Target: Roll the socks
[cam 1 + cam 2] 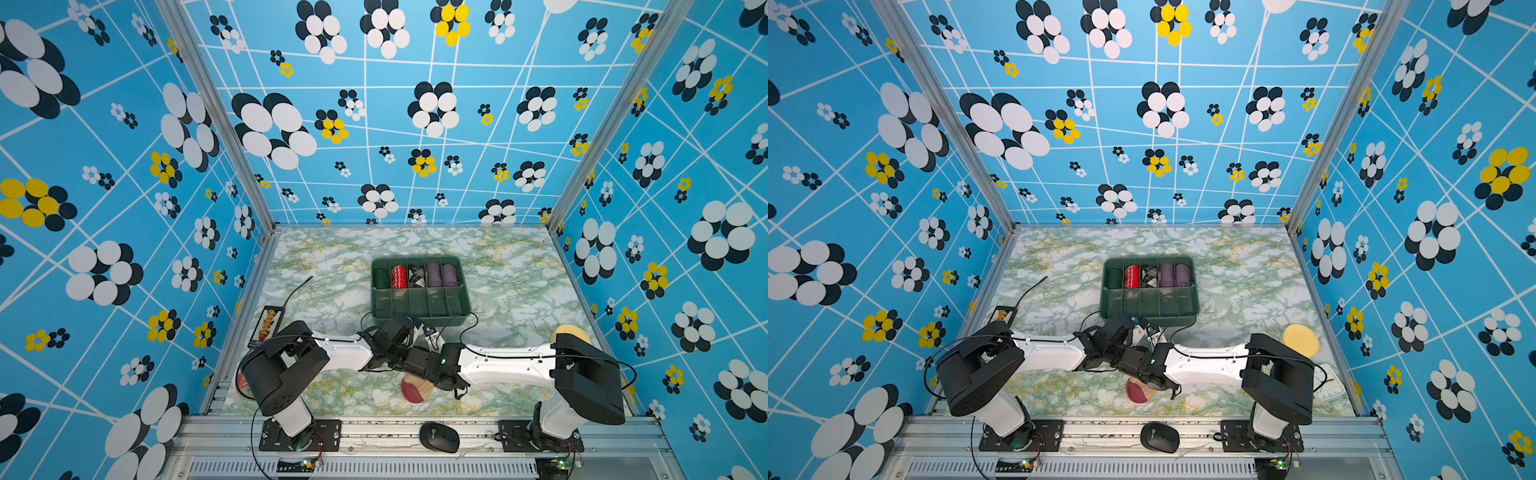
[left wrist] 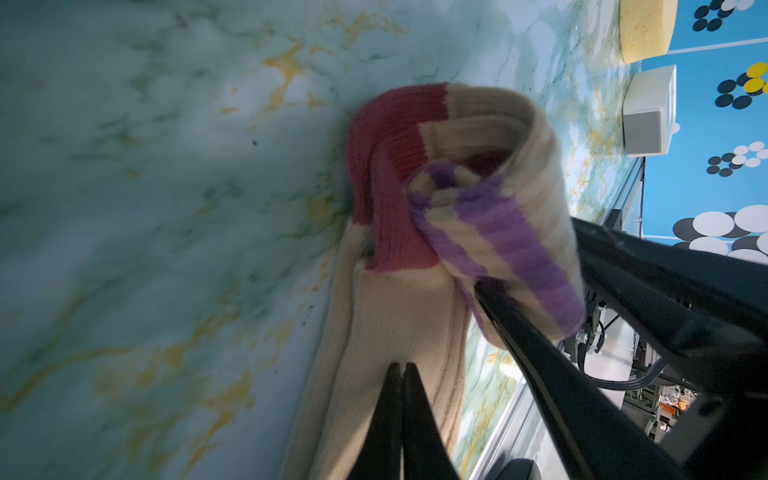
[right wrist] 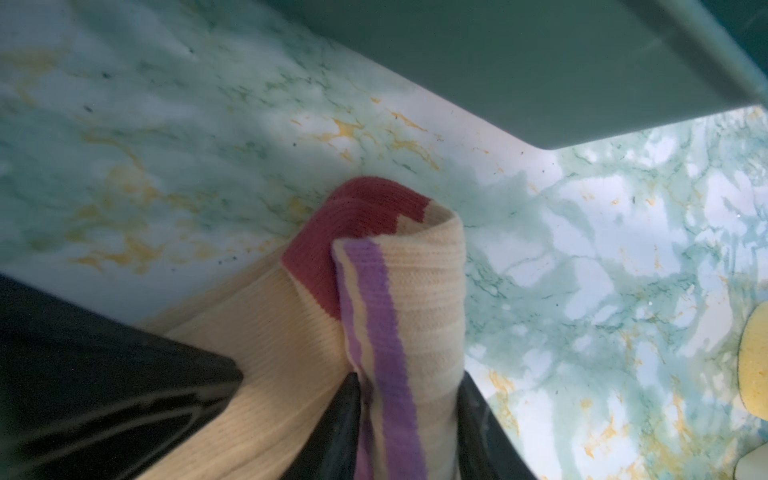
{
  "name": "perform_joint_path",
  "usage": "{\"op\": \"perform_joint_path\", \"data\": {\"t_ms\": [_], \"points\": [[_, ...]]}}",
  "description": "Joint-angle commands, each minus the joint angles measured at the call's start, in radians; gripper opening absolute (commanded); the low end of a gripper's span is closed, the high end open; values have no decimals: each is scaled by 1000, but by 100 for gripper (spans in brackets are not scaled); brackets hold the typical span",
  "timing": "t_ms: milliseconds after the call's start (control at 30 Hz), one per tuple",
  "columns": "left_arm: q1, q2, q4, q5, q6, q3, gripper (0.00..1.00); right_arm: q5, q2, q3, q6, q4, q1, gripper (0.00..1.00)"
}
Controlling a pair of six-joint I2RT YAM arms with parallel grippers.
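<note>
In a top view I see little of the socks (image 1: 413,390). They lie on the counter (image 1: 328,266) just on the arm-base side of the green tray (image 1: 442,318), and the two wrists cover all but a maroon end. The left claw (image 2: 400,370) is closed with its tips against the flat tan length, though I cannot tell whether cloth is pinched, while the right claw (image 3: 409,378) straddles the curled purple-striped end.

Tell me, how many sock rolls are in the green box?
5, in the box's back row, left to right in a top view: green roll, red roll, checkered roll, purple roll, another purple roll. The front row looks bare. None seem hidden.
</note>
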Motion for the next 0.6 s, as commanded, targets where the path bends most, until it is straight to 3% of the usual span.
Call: {"op": "perform_joint_path", "data": {"t_ms": [0,200,567], "points": [[10,16,-6,5,27,14,7,18,-4,24,-13,-7,11,40],[18,27,-1,7,30,17,6,19,-16,24,-15,-5,21,44],[32,41,-11,14,44,44,7,-23,-120,-52,-43,101,22,43]]}}
